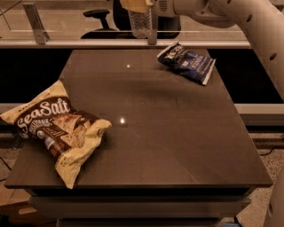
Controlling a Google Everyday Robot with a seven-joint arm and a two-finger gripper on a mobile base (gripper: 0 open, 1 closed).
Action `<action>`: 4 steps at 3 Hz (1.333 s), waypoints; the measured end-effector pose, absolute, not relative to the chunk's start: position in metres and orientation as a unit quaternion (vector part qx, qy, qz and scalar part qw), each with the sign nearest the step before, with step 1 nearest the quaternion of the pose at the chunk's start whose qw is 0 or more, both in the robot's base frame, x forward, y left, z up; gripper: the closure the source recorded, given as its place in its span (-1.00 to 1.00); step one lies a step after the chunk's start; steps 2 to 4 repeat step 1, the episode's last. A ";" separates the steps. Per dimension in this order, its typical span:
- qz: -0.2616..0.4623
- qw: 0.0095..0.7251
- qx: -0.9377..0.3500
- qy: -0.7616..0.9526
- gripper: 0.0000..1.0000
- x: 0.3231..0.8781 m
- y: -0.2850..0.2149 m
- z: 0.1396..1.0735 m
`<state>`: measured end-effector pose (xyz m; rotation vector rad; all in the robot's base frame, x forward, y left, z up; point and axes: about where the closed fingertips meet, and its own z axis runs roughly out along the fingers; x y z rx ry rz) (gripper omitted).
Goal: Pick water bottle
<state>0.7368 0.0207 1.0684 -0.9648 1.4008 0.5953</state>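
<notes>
Clear ribbed water bottle point(141, 24) hangs upright in the gripper point(137, 4) at top centre, jaws clamped around its body, off the surface point(151, 146).

Above the far edge of the dark brown tabletop point(177, 133), the tan-fingered hand point(138, 5) grips a clear ribbed plastic water bottle point(141, 24) around its body. A cream-and-brown SeaSalt snack bag point(57, 128) lies on the tabletop's near left, a dark blue snack bag point(187, 62) at its far right.

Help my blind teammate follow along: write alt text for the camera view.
The gripper, at the top edge, holds the water bottle above the far edge of the table. A Sea Salt snack bag lies near left, a dark blue bag far right.
</notes>
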 end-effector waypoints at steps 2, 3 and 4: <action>0.259 0.621 -0.420 0.609 1.00 0.736 0.021 1.070; 0.259 0.621 -0.420 0.609 1.00 0.736 0.021 1.070; 0.259 0.621 -0.420 0.609 1.00 0.736 0.021 1.070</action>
